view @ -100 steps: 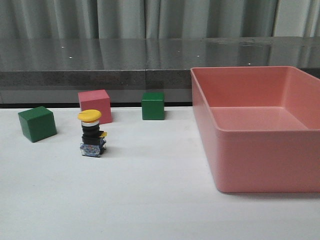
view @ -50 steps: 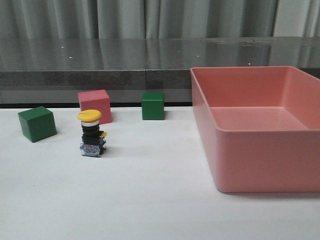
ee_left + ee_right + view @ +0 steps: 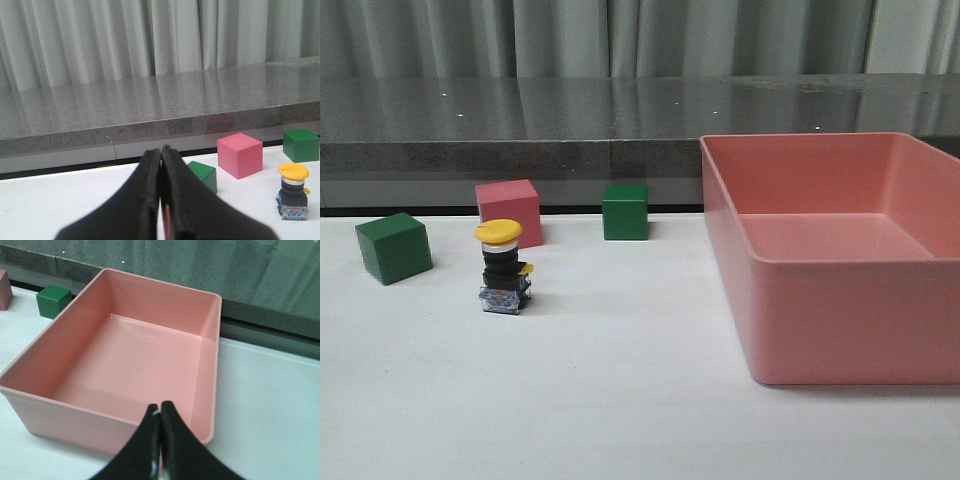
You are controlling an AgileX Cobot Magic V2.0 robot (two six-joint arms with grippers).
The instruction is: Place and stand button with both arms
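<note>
Only wrist views show each tool, left (image 3: 161,200) and right (image 3: 160,440), pressed together; button (image 3: 503,266) upright.

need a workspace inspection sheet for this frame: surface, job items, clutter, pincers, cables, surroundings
Surface: white table, no spills or debris seen.
Job's things: button stands upright on its bluish base, yellow cap up, free of any pincer, apart from the cubes.
Clutter: pink cube just behind the button; one green cube to its left, another green cube further right; pink bin on the right, nothing inside.
Grippers: left pincer shut, holding nothing; right pincer shut, holding nothing, above the bin's near wall. Neither shows in the front view.
Cables: nothing seen.
Surroundings: grey stone ledge behind the table, grey curtain beyond.
</note>
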